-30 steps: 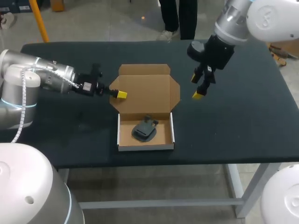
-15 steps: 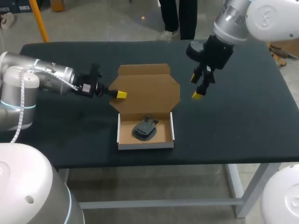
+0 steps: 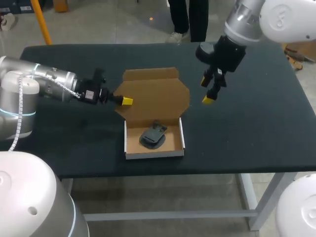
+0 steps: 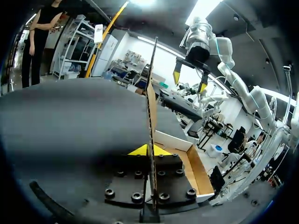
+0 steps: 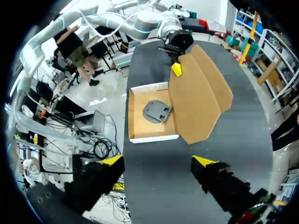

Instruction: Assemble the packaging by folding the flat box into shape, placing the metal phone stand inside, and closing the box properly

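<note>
Pinching box lid (image 3: 157, 95) edge — left gripper (image 3: 127, 100), right gripper (image 3: 206, 91) wide, near lid

Brown box (image 3: 155, 96), grey stand (image 3: 152, 137), black table (image 3: 247, 128)

1. The box (image 3: 154, 155) is brown cardboard, folded into a shallow open tray with pale walls. It sits by the worktop's near edge, about midway along it.
2. Its lid (image 3: 155, 98) is a flat brown panel with cut corners and a flap at its far end. It stands open from the tray's far wall, and the left hand (image 3: 127, 100) pinches its left edge.
3. The phone stand (image 3: 152, 137) is dark grey metal and lies inside the tray near its middle.
</note>
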Available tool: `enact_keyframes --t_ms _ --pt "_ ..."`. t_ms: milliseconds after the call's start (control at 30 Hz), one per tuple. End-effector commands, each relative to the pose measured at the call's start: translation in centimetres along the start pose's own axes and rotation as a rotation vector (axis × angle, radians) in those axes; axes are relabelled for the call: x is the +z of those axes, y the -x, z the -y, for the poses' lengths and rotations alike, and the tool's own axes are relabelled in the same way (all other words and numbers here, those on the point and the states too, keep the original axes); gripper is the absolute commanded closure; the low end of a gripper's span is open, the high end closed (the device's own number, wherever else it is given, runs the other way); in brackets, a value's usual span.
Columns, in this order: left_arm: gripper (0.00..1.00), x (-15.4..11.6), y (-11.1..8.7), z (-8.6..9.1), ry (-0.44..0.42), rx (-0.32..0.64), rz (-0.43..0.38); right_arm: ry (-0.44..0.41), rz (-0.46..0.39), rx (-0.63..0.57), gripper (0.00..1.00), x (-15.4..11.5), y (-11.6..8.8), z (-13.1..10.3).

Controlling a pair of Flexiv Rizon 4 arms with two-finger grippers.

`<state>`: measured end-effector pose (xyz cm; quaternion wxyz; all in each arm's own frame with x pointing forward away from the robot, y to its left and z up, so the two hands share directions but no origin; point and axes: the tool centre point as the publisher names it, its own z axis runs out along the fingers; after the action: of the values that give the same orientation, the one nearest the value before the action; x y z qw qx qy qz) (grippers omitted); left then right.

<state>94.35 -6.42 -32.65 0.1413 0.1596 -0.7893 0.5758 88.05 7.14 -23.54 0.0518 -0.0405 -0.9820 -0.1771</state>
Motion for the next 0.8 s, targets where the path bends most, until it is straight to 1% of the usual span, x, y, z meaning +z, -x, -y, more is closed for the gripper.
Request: enact_keyframes --t_ms 33,233,433,567,700,800 --pt "1.00 -0.1 0.0 -0.1 -0.001 0.000 0.000 -0.005 0.003 -0.008 0.00 -0.6 0.1 -0.2" --pt "1.00 -0.1 0.0 -0.1 -0.001 0.000 0.000 -0.015 0.036 -0.025 0.00 -1.9 0.5 -0.7" --pt "1.00 -0.1 0.0 -0.1 -0.001 0.000 0.000 -0.020 0.043 -0.036 0.00 -2.4 1.1 -1.3" --pt "1.00 -0.3 -0.5 -0.1 0.000 0.049 0.051 -0.025 0.041 -0.042 0.00 -2.5 1.4 -1.6" --pt "1.00 -0.4 -1.3 -0.3 0.010 0.096 0.066 -0.030 0.041 -0.045 0.00 -2.7 1.5 -1.9" --pt "1.00 -0.5 -1.8 -0.3 -0.002 0.136 0.086 -0.031 0.041 -0.046 0.00 -2.8 1.5 -1.9"
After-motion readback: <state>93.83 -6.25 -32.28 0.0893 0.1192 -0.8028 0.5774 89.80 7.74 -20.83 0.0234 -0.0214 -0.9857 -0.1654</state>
